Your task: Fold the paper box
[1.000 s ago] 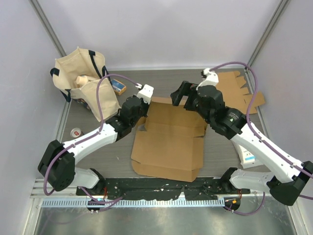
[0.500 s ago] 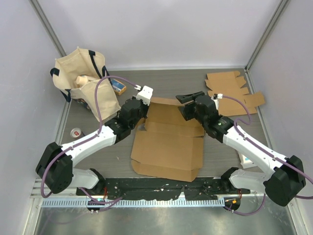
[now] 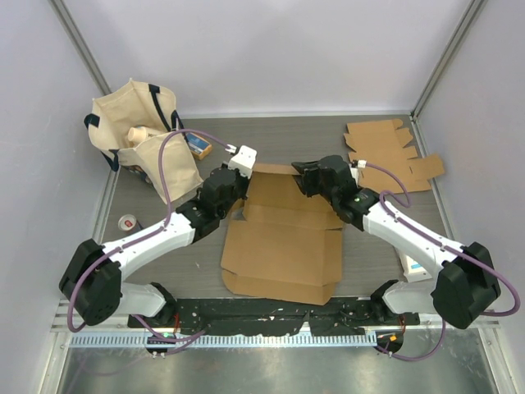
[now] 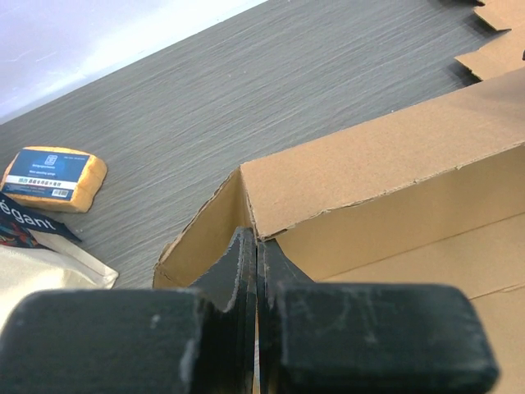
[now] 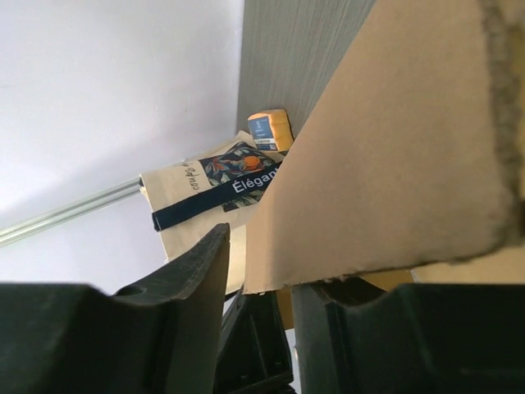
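carefully, i'm treating the paper box (image 3: 283,246), lying mid-way across the worktop (image 3: 361,263), as light and creasable; left gripper (image 4: 253,246) is sitting clenched at its far-left corner, right gripper (image 5: 267,263) is straddling the far flap (image 5: 394,148), unclamped.

The grey table (image 3: 271,135) carries the paper box (image 3: 283,246) at its middle. A tote bag (image 3: 135,135) and an orange packet (image 3: 198,146) lie far left, with cardboard blanks (image 3: 390,152) far right.

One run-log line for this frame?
stage: rear flap upright | left gripper: shut on paper box corner | right gripper: open, astride rear flap
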